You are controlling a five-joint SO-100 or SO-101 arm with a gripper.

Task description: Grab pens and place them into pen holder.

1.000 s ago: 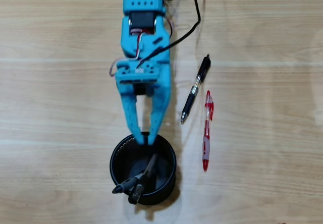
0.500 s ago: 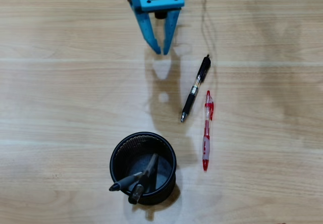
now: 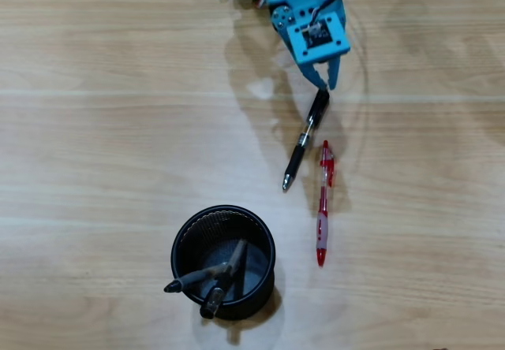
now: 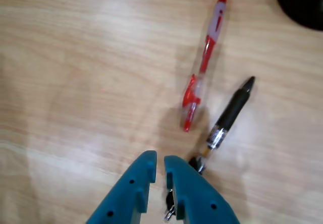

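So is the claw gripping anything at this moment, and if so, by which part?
Nothing is held. The claw hovers nearly closed above the clip end of the black pen, which lies on the table beside the red pen.

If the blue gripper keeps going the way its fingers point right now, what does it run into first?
Most likely the black ballpoint pen with the silver band: the blue two-finger gripper sits right at its upper end in the overhead view, fingers nearly closed. Height above the wooden table is unclear. The red and clear pen lies off to the side.
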